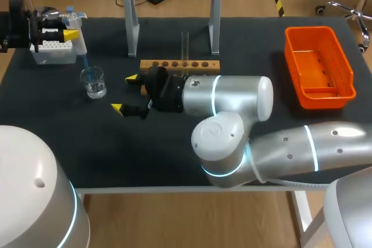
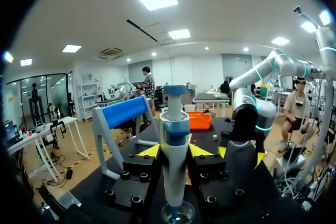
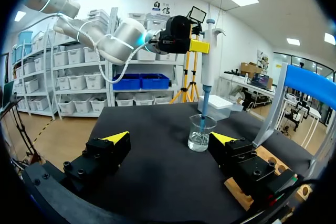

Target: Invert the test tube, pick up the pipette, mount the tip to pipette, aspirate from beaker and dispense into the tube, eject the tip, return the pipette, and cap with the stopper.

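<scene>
Your left gripper (image 2: pixel 175 151) clamps the white-and-blue plastic pipette (image 3: pixel 208 61), its tip dipped in the clear glass beaker (image 1: pixel 93 81) near the black tabletop's (image 1: pixel 250 45) far-left corner. Your right gripper (image 1: pixel 125 92) hovers beside the beaker with its fingers apart, just in front of the wooden rack (image 1: pixel 203 64) holding the upright glass test tube (image 1: pixel 185 43).

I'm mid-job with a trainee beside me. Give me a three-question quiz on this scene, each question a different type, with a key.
1. True or false: the right gripper is open and holds nothing.
2. Which gripper holds the pipette? A. left gripper B. right C. neither
3. Fill in: the pipette's tip dips into the ____.
Key: 1 true; 2 A; 3 beaker.
</scene>
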